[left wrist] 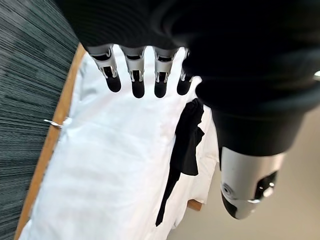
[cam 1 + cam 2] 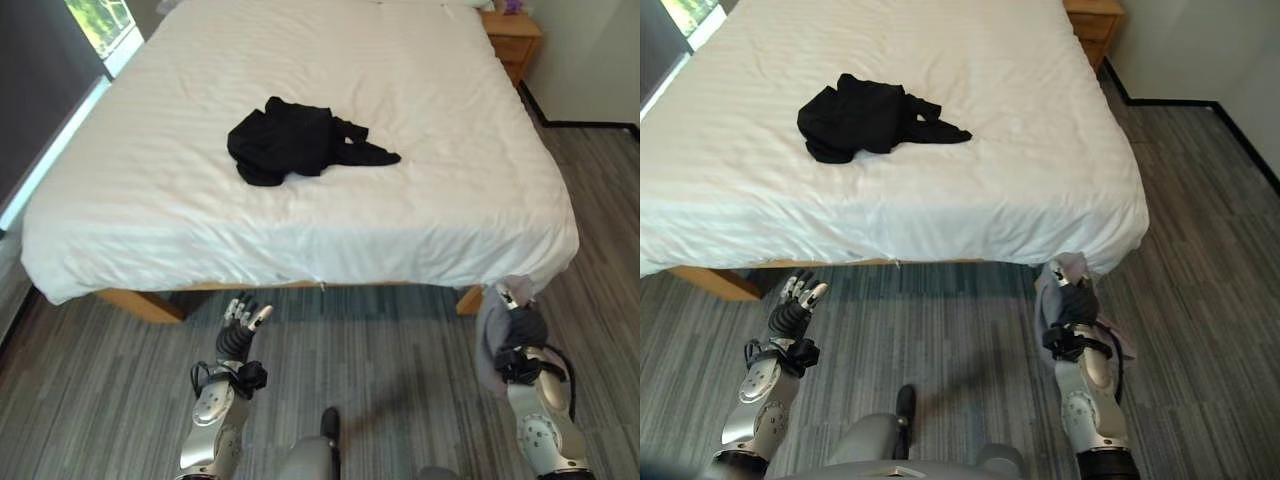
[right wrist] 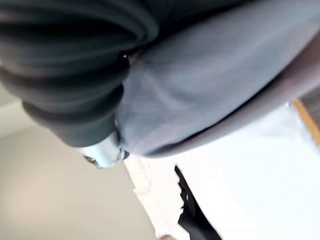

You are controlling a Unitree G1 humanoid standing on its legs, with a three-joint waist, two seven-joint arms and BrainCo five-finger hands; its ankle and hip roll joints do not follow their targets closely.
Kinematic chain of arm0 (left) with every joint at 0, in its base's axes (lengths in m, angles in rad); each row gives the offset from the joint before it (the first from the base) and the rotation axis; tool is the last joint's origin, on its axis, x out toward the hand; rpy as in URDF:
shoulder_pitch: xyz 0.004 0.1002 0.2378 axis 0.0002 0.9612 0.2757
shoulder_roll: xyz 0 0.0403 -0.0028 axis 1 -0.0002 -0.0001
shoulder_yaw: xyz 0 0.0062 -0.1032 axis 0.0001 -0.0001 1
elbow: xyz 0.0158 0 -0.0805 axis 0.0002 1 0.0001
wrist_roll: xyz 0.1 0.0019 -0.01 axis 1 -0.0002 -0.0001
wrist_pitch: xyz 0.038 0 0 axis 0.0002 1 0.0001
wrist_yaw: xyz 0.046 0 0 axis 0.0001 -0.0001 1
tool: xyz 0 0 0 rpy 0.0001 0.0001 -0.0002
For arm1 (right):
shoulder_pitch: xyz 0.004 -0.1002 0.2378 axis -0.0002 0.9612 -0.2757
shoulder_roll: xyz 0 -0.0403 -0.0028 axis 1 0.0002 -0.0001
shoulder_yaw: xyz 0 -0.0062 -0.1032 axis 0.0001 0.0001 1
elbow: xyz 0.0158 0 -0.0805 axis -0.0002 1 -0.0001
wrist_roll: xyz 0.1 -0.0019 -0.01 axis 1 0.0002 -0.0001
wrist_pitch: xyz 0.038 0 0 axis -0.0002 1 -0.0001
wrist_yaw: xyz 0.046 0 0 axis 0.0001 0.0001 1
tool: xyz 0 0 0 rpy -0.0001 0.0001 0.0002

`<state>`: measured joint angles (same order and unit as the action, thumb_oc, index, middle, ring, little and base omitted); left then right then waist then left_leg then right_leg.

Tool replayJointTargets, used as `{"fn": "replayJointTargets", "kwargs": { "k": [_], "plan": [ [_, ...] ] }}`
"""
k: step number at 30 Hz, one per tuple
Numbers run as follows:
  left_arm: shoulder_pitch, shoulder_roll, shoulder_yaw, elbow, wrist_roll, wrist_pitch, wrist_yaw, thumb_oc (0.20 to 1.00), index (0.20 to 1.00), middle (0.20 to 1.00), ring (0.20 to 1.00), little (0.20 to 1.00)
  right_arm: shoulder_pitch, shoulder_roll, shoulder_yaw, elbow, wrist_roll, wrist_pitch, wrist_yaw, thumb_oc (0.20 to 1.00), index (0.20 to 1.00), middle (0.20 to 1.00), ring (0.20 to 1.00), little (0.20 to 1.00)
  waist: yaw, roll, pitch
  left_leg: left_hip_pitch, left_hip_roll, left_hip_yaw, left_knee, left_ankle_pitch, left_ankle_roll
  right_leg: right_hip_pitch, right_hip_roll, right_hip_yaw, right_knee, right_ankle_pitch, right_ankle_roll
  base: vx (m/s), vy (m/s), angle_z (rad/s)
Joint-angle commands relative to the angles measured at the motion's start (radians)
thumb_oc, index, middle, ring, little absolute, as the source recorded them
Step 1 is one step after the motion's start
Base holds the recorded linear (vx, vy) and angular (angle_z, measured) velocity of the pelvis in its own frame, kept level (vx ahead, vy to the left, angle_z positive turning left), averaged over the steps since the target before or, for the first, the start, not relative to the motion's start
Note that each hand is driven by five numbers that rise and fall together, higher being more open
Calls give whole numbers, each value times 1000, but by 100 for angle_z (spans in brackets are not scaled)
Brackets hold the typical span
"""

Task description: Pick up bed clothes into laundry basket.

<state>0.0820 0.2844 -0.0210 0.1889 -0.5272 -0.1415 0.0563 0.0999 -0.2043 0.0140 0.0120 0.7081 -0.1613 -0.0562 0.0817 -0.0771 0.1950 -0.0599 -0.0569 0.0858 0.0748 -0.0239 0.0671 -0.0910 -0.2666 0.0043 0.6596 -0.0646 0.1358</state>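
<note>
While the black garment point(image 2: 300, 140) lies crumpled mid-bed point(image 2: 150, 200), well beyond reach, left robot hand point(image 2: 242, 325) hovers empty, fingers straight, apparently readied for reaching. Right robot hand point(image 2: 1072, 300): draped in grey cloth point(image 2: 1052, 312), seemingly collected laundry; grip closed. Laundry basket unlocated.

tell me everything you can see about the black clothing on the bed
The black garment is a soft, matte fabric piece lying crumpled in a loose heap on the white bedcover, roughly mid-bed and a little toward the robot's left. Its bulk is bunched up, with a narrower strip, perhaps a sleeve or leg, trailing out flat toward the robot's right. It rests only on the cover; nothing else touches it, and both robot hands are down by the foot of the bed, well short of it.
</note>
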Motion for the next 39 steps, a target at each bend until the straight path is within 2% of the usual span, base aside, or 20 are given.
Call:
{"fn": "replayJointTargets", "kwargs": {
  "k": [1, 3, 4, 6, 8, 10, 12, 13, 16, 18, 21, 22, 23, 25, 26, 29, 30, 36, 38, 39],
  "plan": [
    [31, 64, 5, -117, 39, -20, -37, 1000, 1000, 1000, 1000, 1000, -29, -21, -42, -57, -9, -36, 29, 200, 200, 200, 200, 200, -21, 33, 0, -13, 39, -88, -37, 61, 9, 58, 5, -31, -79, 340, -1, 289, 191, 55],
    [27, 68, -1, -110, 57, -21, -45, 1000, 1000, 1000, 1000, 1000, -15, -17, -49, -52, -18, -31, 34, 200, 200, 200, 200, 200, -40, 49, 7, 37, 49, -106, -64, 46, 8, -38, 19, -49, -62, 247, -14, 392, 24, 49],
    [30, 68, 2, -111, 57, -25, -49, 1000, 1000, 1000, 1000, 1000, -7, -16, -61, -51, -15, -27, 41, 200, 200, 200, 200, 200, -58, 51, 11, 85, 60, -122, -97, 36, -10, -71, 20, -101, -185, 179, -13, 471, -143, 41],
    [33, 66, 7, -104, 49, -28, -46, 1000, 1000, 1000, 1000, 1000, -1, -26, -76, -47, -13, -32, 39, 200, 200, 200, 200, 200, -78, 38, 17, 130, 64, -142, -126, 22, -34, -67, 66, -125, -417, 152, 0, 413, -231, 43],
    [25, 73, 22, -102, 72, -35, -27, 1000, 1000, 1000, 1000, 1000, 15, -41, -86, -50, -18, -34, 36, 200, 200, 200, 200, 200, -85, 16, 10, 154, 79, -165, -139, 6, -62, -25, 122, -102, -611, 142, 10, 329, -268, 40],
    [25, 67, 25, -105, 82, -35, -36, 1000, 1000, 1000, 1000, 1000, 20, -41, -93, -44, -24, -29, 33, 200, 200, 200, 200, 200, -76, 14, 0, 149, 84, -166, -127, 4, -69, 9, 124, -105, -627, 134, 14, 157, -172, 68],
    [24, 64, 35, -85, 80, -46, -35, 1000, 1000, 1000, 1000, 1000, 28, -54, -100, -40, -4, -39, 50, 200, 200, 200, 200, 200, -65, 8, -17, 137, 111, -175, -111, 9, -95, 52, 150, -106, -646, 115, -17, 185, -280, 97],
    [24, 64, 35, -85, 80, -46, -35, 1000, 1000, 1000, 1000, 1000, 28, -55, -100, -39, -4, -39, 50, 200, 200, 200, 200, 200, -67, 8, -17, 136, 112, -177, -109, 8, -96, 54, 150, -108, -647, 115, -17, 156, -266, 37],
    [-16, 55, 22, -55, 62, -41, -34, 1000, 1000, 1000, 1000, 1000, 23, -87, -125, -43, 17, -47, 51, 200, 200, 200, 200, 200, -72, 1, 4, 40, 106, -194, 111, 44, -142, 108, 165, -143, -664, 92, -57, 52, -207, 10],
    [-41, 57, 12, -55, 63, -40, -34, 1000, 1000, 1000, 1000, 1000, 15, -99, -126, -34, 32, -47, 51, 200, 200, 200, 200, 200, -71, -7, 24, -6, 91, -215, 213, 70, -152, 133, 170, -144, -659, 81, -77, 30, -142, 14],
    [-75, 74, 9, -44, 94, -36, -26, 1000, 1000, 1000, 1000, 1000, 18, -106, -124, -40, 37, -36, 54, 200, 200, 200, 200, 200, -74, -12, 17, -48, 101, -197, 113, 67, -143, 161, 162, -136, -674, 67, -68, 151, -46, -10],
    [-93, 88, 8, -37, 115, -34, -20, 1000, 1000, 1000, 1000, 1000, 24, -106, -121, -44, 42, -35, 58, 200, 200, 200, 200, 200, -78, -6, 9, -62, 124, -176, 61, 92, -142, 172, 165, -137, -680, 64, -63, 185, 8, -22],
    [-157, 125, -13, -23, 173, -32, 4, 1000, 1000, 1000, 1000, 1000, 26, -116, -109, -37, 26, -39, 57, 200, 200, 200, 200, 200, -81, 9, -3, -60, 118, -161, 0, 110, -137, 179, 179, -132, -679, 56, -59, 179, 9, -16],
    [-185, 151, -19, -21, 177, -30, 5, 1000, 1000, 1000, 1000, 1000, 25, -121, -95, -37, 18, -27, 58, 200, 200, 200, 200, 200, -86, 18, -7, -46, 116, -168, -10, 98, -138, 175, 183, -116, -669, 43, -57, 126, 55, -32],
    [-291, 219, -59, 18, 254, -27, 1, 1000, 1000, 1000, 1000, 1000, 22, -123, -80, -37, 29, -25, 69, 200, 200, 200, 200, 200, -113, 39, -10, -16, 121, -156, -39, 103, -138, 176, 186, -92, -666, 40, -58, 154, 131, -70],
    [-470, 313, -146, 79, 371, -15, 13, 1000, 1000, 1000, 1000, 1000, 27, -120, -40, -32, 24, -16, 87, 200, 200, 200, 200, 200, -147, 55, -30, 53, 119, -120, -114, 100, -128, 184, 178, -73, -699, 52, -44, 203, 177, -67],
    [-608, 343, -242, 137, 444, 2, 16, 1000, 1000, 1000, 1000, 1000, 35, -127, -18, -40, 18, -6, 88, 200, 200, 200, 200, 200, -166, 58, -26, 69, 119, -99, -149, 102, -124, 173, 171, -62, -709, 61, -31, 99, 119, -47],
    [-833, 365, -391, 252, 518, 17, 22, 1000, 1000, 1000, 1000, 1000, 17, -138, 4, -49, 22, -9, 86, 200, 200, 200, 200, 200, -197, 57, -10, 55, 118, -77, -162, 96, -120, 134, 169, -39, -725, 82, -13, 8, 53, -11],
    [-1062, 358, -502, 413, 524, 32, 54, 1000, 1000, 1000, 1000, 1000, -2, -152, 30, -47, 34, -19, 79, 200, 200, 200, 200, 200, -229, 51, 18, 24, 124, -52, -162, 92, -118, 80, 174, -7, -738, 109, 1, -37, 66, -41],
    [-1065, 357, -505, 417, 524, 31, 54, 1000, 1000, 1000, 1000, 1000, -3, -151, 29, -48, 34, -19, 79, 200, 200, 200, 200, 200, -228, 51, 18, 24, 124, -52, -162, 92, -118, 79, 174, -7, -738, 109, 1, 5, 39, -16]
  ]
}}
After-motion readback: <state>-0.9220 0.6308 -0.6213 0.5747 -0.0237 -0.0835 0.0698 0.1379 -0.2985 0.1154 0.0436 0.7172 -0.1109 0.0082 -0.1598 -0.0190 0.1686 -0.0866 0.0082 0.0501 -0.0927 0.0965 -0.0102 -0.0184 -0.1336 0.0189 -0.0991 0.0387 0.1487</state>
